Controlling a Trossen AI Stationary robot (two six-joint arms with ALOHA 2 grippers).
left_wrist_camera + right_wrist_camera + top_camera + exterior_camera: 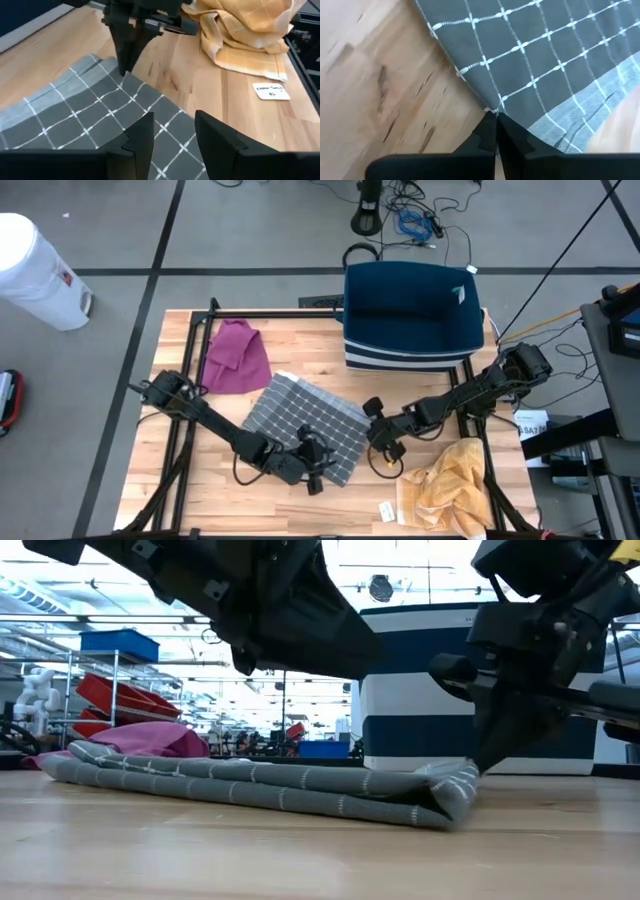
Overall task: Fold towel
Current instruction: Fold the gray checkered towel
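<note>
Pinching: the right gripper (496,120) has its jaws pressed together on the edge of the grey checked towel (305,425), at the corner nearest the yellow cloth (450,485).
Towel position: it lies flat on the wooden table (300,345), already doubled over, between the magenta cloth (238,358) and the yellow cloth, in front of the navy bin (410,315).
Left gripper: the left gripper (172,137) hovers over the towel's near edge with jaws spread and nothing between them, pointing towards the right gripper across the fabric.
Step in hand: judged to be securing corners before the next fold.
Doing it well: the right pinch looks to sit on the very edge, so a slow lift would show whether every layer comes along; the left jaws should drop over the near corner and catch all layers before either arm rises.
Risk: a grip on the top layer alone would peel the fold open.
Carry: both corners should travel level towards the magenta cloth, keeping the edges aligned.
</note>
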